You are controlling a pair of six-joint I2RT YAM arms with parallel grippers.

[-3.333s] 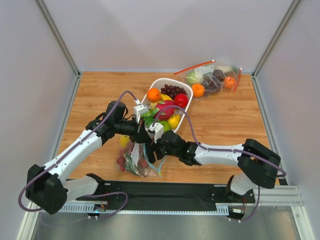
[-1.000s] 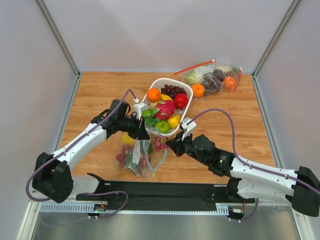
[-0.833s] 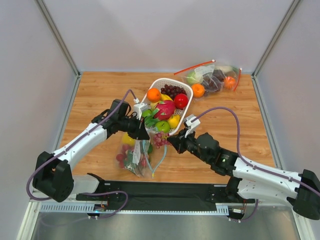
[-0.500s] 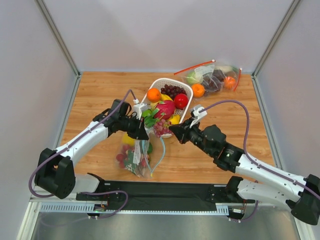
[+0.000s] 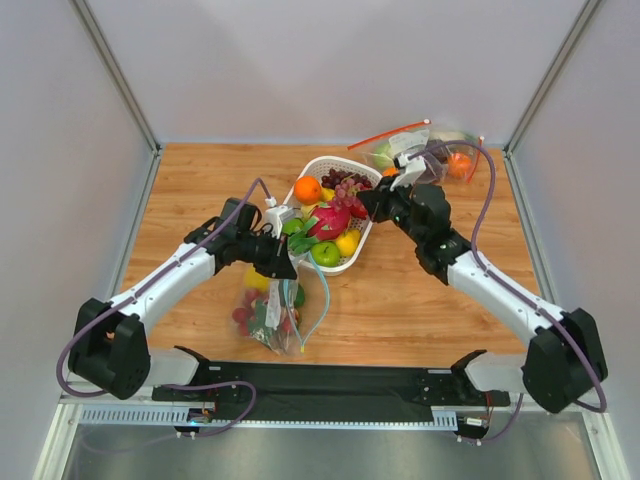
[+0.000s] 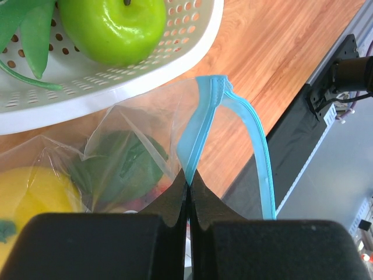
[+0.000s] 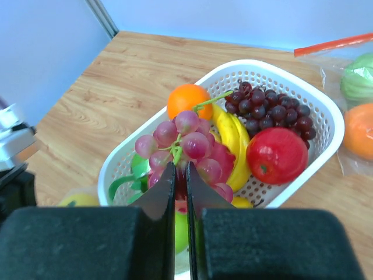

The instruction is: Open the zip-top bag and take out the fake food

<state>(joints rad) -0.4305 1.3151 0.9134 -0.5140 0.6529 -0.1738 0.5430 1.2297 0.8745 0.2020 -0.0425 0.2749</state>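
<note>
L gripper [image 6: 188, 175]: jaws fully closed, pinching the clear film of the zip-top bag [image 5: 272, 312] right at its teal zip strip [image 6: 201, 116]. The strip loops up toward 1 o'clock in the wrist view, bag mouth gaping. Bag lies on the table [image 5: 200, 190] at 7 o'clock off the white basket [image 5: 352, 163], just beside its near rim. In bag: lemon [image 6: 26, 198], dark green fruit [image 6: 125, 169], strawberries [image 5: 243, 320].

R gripper [image 7: 180, 169]: jaws almost closed, clamped on a pale purple grape bunch [image 7: 183, 143], held over basket; can't tell if it touches the fruit below.

Basket contents: orange [image 5: 308, 189] at 10, dark grapes [image 7: 271, 111] at 12, red apple [image 7: 277, 154] at 3, green apple [image 6: 113, 26] at 6, dragon fruit [image 5: 330, 220] mid.

2nd bag w/ red-orange strip [image 5: 430, 155] at table's 1 o'clock corner.
</note>
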